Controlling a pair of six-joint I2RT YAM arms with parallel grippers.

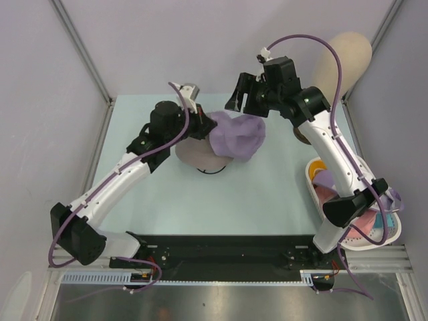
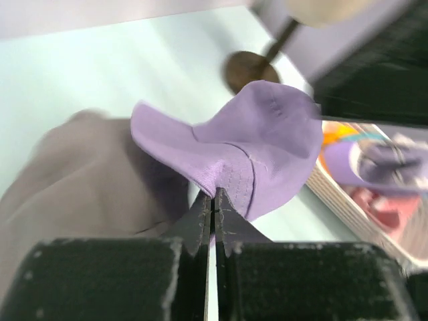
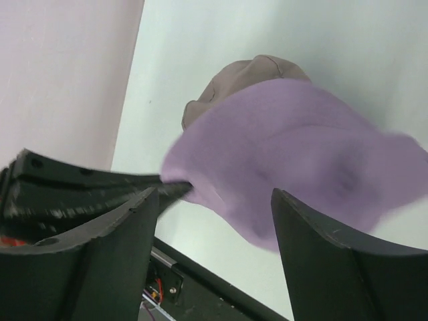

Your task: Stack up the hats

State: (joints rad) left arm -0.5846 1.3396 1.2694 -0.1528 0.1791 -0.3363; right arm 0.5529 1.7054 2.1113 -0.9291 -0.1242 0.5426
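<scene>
A lavender hat hangs over the table, pinched at its brim by my left gripper, which is shut on it. The hat's crown droops to the right, partly over a dusty pink hat lying flat on the table. My right gripper hovers just behind and above the lavender hat, jaws wide open with nothing gripped. The pink hat shows beneath the lavender one. An orange hat lies in the basket.
A white basket at the right front holds more hats and a purple cap, partly hidden by the right arm. A beige mannequin head stands at the back right on a round base. Walls enclose the table.
</scene>
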